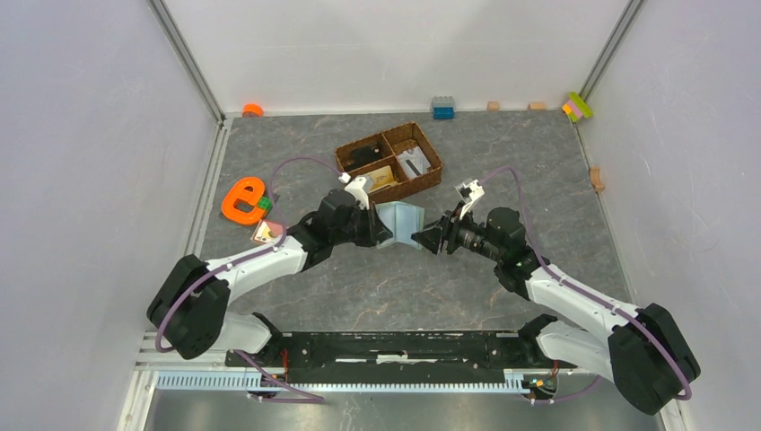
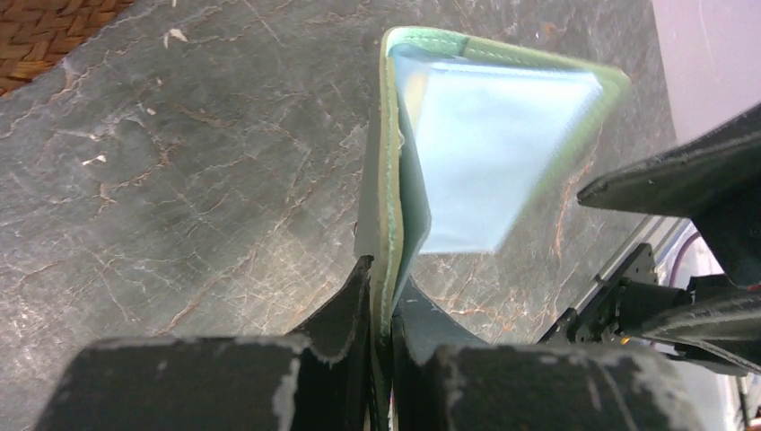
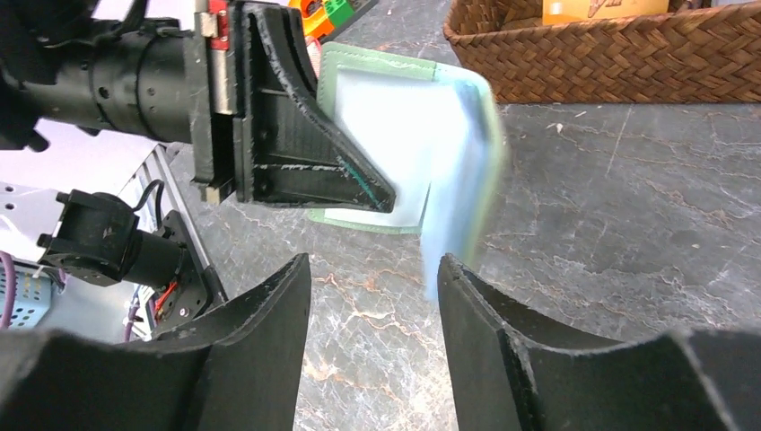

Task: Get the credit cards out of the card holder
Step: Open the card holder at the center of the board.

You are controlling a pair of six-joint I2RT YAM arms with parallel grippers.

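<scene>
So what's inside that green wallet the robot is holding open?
The card holder, pinched at one edge by the left gripper, shows only pale blue lining inside. No card is visible; anything tucked behind that lining is hidden.

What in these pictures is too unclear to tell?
Left wrist view: whether anything sits in the card holder; its pale inside is blurred, and the left gripper covers the clamped edge.
Right wrist view: the holder's free flap is a blur near the right gripper.
Top view: what lies in the basket is too small to name.
</scene>
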